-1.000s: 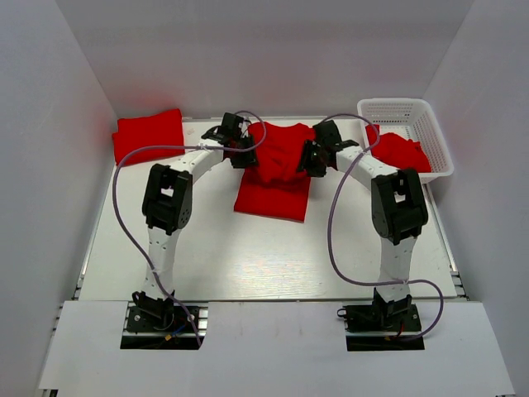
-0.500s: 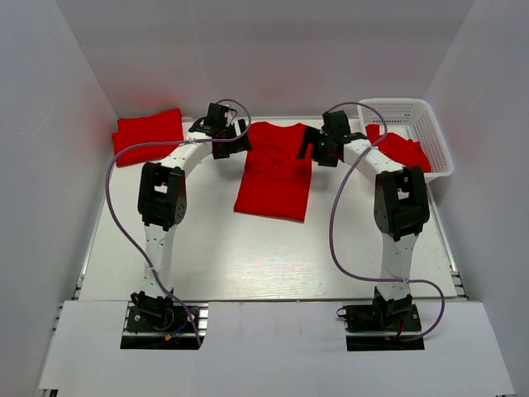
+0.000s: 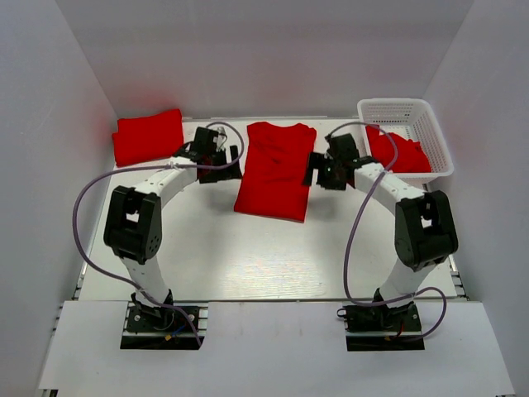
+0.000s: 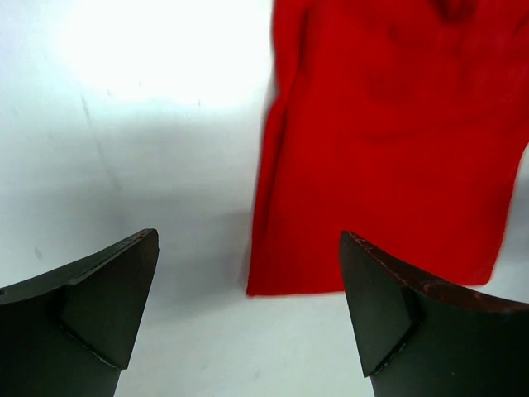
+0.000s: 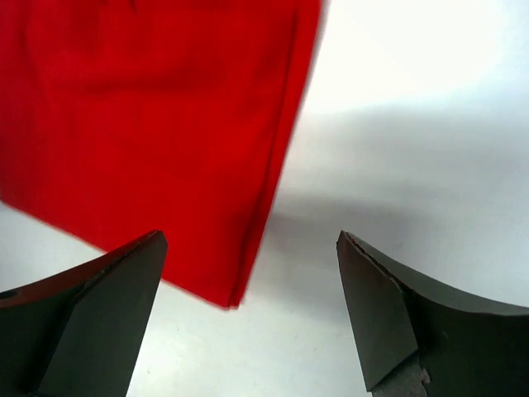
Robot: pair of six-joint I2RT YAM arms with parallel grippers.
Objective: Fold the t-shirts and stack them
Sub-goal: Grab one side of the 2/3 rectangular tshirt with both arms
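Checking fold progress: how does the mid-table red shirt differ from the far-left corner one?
The mid-table shirt is a long narrow panel; the corner shirt is a short compact rectangle. The mid-table shirt lies flat and thin; the corner shirt looks puffier. The mid-table shirt lies between the open left gripper and right gripper; the corner shirt sits clear of both. Both are plain red, on the table, unheld.

t-shirt (image 3: pixel 276 169) centre, stack (image 3: pixel 149 136) (perhaps) left, basket (image 3: pixel 397 108) right
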